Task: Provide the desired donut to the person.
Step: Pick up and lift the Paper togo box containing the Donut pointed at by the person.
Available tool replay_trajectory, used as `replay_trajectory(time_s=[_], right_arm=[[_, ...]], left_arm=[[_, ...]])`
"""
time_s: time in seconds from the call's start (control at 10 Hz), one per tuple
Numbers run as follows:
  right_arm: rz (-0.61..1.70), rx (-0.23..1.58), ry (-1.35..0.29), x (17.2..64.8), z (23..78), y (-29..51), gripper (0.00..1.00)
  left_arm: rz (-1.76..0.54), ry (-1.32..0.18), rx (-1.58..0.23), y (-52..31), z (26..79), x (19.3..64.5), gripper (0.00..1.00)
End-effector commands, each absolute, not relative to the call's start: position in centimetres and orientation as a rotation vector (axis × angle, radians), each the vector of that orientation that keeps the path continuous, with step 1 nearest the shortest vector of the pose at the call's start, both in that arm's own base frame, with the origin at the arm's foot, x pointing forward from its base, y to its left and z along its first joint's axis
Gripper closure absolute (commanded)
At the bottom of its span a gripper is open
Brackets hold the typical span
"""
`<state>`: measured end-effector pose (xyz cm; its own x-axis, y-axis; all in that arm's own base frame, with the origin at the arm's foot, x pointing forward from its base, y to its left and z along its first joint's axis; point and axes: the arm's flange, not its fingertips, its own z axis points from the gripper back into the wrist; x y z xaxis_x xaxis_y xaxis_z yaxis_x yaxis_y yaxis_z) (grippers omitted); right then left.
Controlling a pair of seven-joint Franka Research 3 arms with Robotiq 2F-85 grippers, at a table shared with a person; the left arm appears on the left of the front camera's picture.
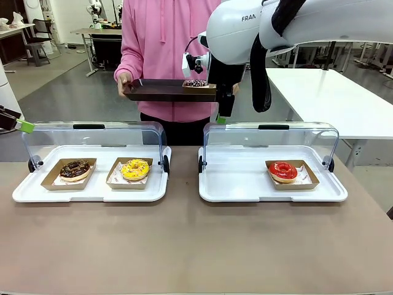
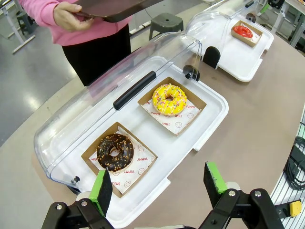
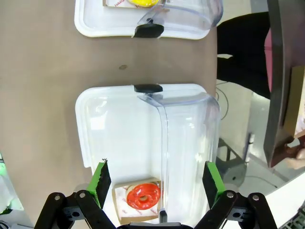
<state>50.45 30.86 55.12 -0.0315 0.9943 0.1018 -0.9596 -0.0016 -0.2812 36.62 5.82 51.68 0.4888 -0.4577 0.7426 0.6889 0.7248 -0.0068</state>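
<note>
The person (image 1: pixel 166 43), in a pink hooded sweatshirt, stands at the far side holding a dark tray (image 1: pixel 159 92) with both hands. On its right end sits a sprinkled donut (image 1: pixel 195 83) in a cardboard holder. My right gripper (image 1: pixel 222 117) hangs just right of and below that tray end. It is open and empty (image 3: pixel 157 183), high by the left end of the right display case, left of its red donut (image 3: pixel 143 195). My left gripper (image 2: pixel 158 183) is open and empty by the left end of the left case, left of the chocolate donut (image 2: pixel 114 151). Its green pad shows at the far left (image 1: pixel 24 126).
Two white display cases (image 1: pixel 89 192) (image 1: pixel 245 184) stand side by side with their clear lids tipped back. The left one holds the chocolate donut (image 1: pixel 75 168) and a yellow donut (image 1: pixel 134 168). The right one holds the red donut (image 1: pixel 282 171). A white table (image 1: pixel 331 98) stands behind on the right.
</note>
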Motion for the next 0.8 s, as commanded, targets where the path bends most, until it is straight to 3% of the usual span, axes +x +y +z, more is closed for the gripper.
replay_trajectory(time_s=[0.0, 0.3, 0.7], right_arm=[[1.536, -0.008, -0.320, 49.1, 56.7, 26.6, 0.00], [1.410, 0.234, -0.488, 43.1, 59.3, 11.6, 0.00], [1.225, 0.291, -0.724, 35.9, 57.8, 1.1, 0.00]], left_arm=[[-0.715, -0.799, -0.339, 6.0, 51.6, 36.7, 0.00], [-0.715, -0.799, -0.339, 6.0, 51.6, 36.7, 0.00], [-0.715, -0.799, -0.339, 6.0, 51.6, 36.7, 0.00]])
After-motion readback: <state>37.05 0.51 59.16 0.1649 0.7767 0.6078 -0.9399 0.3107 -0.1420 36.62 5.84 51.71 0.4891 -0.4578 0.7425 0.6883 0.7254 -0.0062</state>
